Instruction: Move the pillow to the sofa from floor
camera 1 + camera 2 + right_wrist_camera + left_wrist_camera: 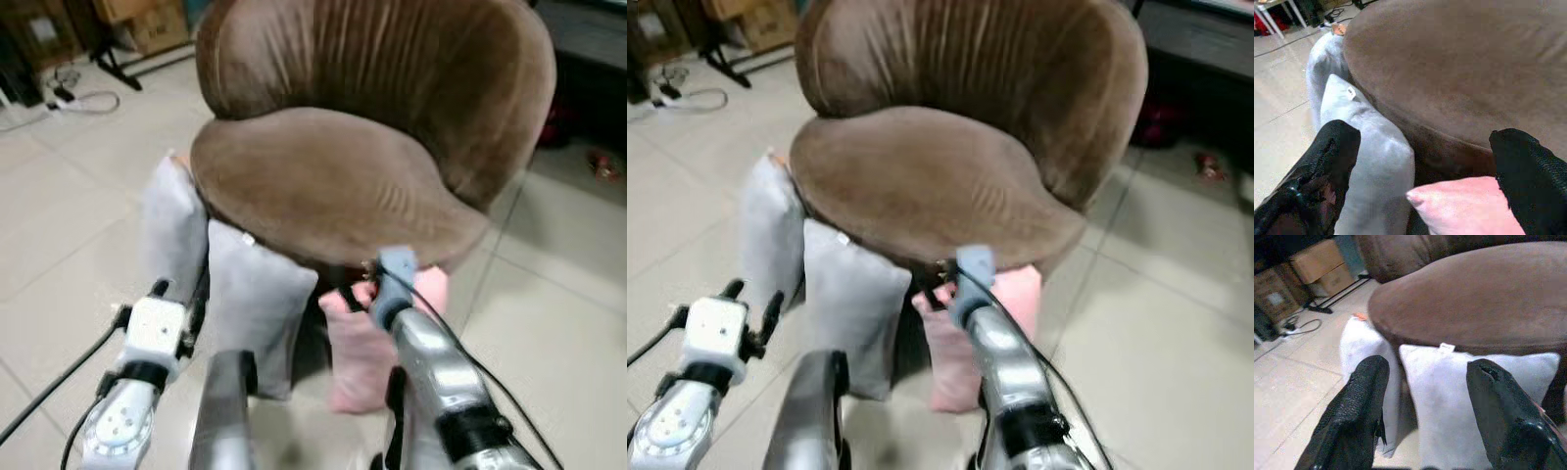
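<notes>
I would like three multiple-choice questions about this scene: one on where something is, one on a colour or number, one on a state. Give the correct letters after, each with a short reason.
1. Where do the pillows stand?
A. On the sofa seat
B. On the floor, leaning against the sofa front
C. On the cardboard boxes

2. How many pillows are there, and in which colours?
A. Two grey, one pink
B. One grey, two pink
C. Three pink

3. How are the right pincer's fingers?
A. Shut on the pink pillow
B. Shut on nothing
C. Open, holding nothing

Answers:
1 B: both grey pillows and the pink pillow stand on the floor below the sofa seat.
2 A: two grey and one pink are visible.
3 C: the right pincer has its fingers spread wide before the pillows, gripping nothing.
</notes>
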